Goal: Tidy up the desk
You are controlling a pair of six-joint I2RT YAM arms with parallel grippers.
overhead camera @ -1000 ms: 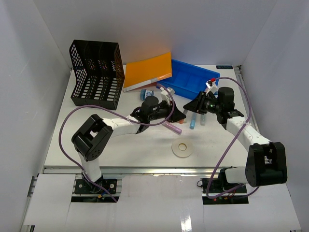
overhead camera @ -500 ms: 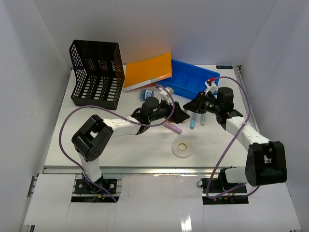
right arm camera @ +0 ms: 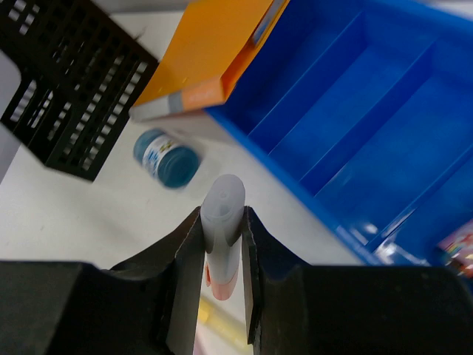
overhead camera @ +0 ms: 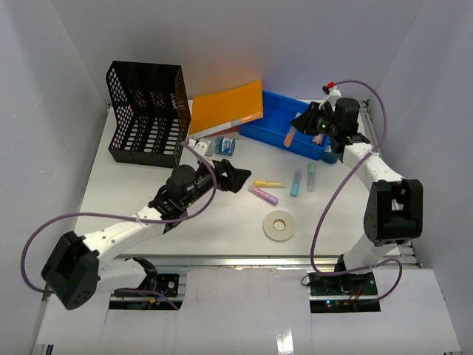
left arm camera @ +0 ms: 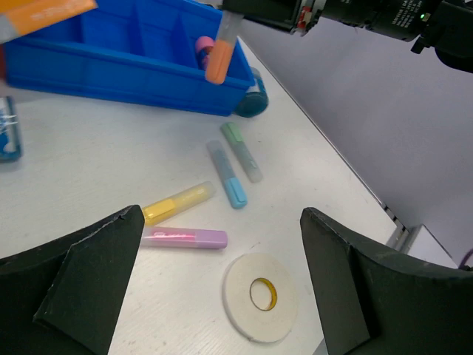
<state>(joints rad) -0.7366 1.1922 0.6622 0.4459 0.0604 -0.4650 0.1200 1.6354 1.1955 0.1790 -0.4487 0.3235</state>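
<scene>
The desk (overhead camera: 148,203) is the white tabletop. My right gripper (overhead camera: 297,130) (right arm camera: 223,222) is shut on an orange highlighter (overhead camera: 290,136) (left arm camera: 219,50) (right arm camera: 224,211), held upright above the near wall of the blue tray (overhead camera: 273,118) (right arm camera: 355,111). My left gripper (overhead camera: 233,177) (left arm camera: 222,222) is open and holds nothing, left of the loose highlighters. Yellow (overhead camera: 268,183) (left arm camera: 177,203), purple (overhead camera: 264,195) (left arm camera: 185,237), blue (overhead camera: 295,183) (left arm camera: 227,174) and green (overhead camera: 311,177) (left arm camera: 242,151) highlighters lie on the desk. A white tape roll (overhead camera: 279,225) (left arm camera: 261,296) lies nearer the front.
A black mesh file rack (overhead camera: 148,111) (right arm camera: 66,96) stands at the back left. An orange folder (overhead camera: 225,109) (right arm camera: 214,52) leans on the tray. A small blue jar (overhead camera: 227,145) (right arm camera: 166,157) lies below the folder, and a teal one (left arm camera: 251,100) at the tray's right corner.
My left gripper opened and drew back to the left, and the yellow highlighter now shows on the desk. My right gripper carried the orange highlighter back and up to the blue tray.
</scene>
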